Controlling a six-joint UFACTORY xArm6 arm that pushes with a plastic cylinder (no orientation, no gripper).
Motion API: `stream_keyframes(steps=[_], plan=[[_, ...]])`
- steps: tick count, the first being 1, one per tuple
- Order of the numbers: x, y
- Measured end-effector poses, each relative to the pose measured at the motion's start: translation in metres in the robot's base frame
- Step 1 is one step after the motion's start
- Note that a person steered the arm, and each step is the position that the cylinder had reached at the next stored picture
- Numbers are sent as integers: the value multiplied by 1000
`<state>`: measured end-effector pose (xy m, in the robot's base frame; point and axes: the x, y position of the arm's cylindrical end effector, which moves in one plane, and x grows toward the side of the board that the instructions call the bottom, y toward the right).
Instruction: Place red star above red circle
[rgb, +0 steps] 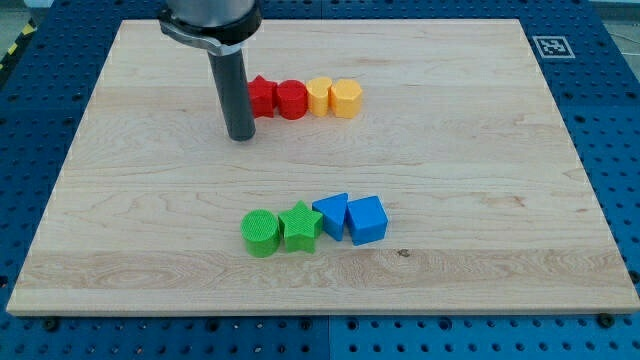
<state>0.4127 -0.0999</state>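
Observation:
The red star lies near the view's top, touching the left side of the red circle. Both are part of a row that runs rightward. My tip rests on the board just left of and below the red star, with the rod partly covering the star's left edge.
A yellow heart and a yellow hexagon continue the row to the right. Lower down sit a green circle, a green star, a blue triangle and a blue cube. The wooden board has blue pegboard around it.

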Motion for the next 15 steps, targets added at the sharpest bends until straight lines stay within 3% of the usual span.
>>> stream_keyframes(steps=[11, 15], plan=[[-41, -11], [-101, 7]])
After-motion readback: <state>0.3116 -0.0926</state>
